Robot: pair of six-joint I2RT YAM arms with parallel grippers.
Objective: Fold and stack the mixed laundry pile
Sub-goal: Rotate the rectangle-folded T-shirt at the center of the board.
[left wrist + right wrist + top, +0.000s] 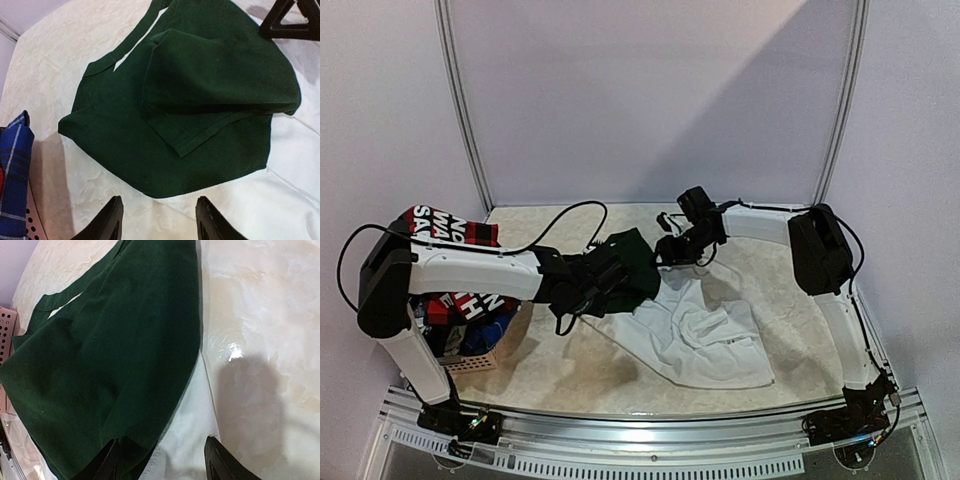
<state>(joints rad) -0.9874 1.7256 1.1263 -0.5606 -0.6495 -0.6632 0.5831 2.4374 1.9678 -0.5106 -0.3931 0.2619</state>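
Two pieces of laundry lie on the table, the dark green one (636, 258) bunched at the far end and the white one (705, 335) spread toward the front. My left gripper (607, 275) is open and empty at the green cloth's near-left edge; in the left wrist view the gripper (160, 222) hovers just short of the green cloth (200, 90). My right gripper (672, 250) is open at the green cloth's right edge; in its wrist view the gripper (162, 465) straddles the border of green cloth (115, 350) and white cloth (192, 440). The rest of the pile (470, 315) sits in the basket.
A pinkish perforated basket (480, 358) stands at the left front, holding a red-black plaid shirt with white lettering (445, 225) and blue plaid cloth (15, 170). The basket's wall (7, 325) shows in the right wrist view. Flat backdrop walls enclose the table's back and sides.
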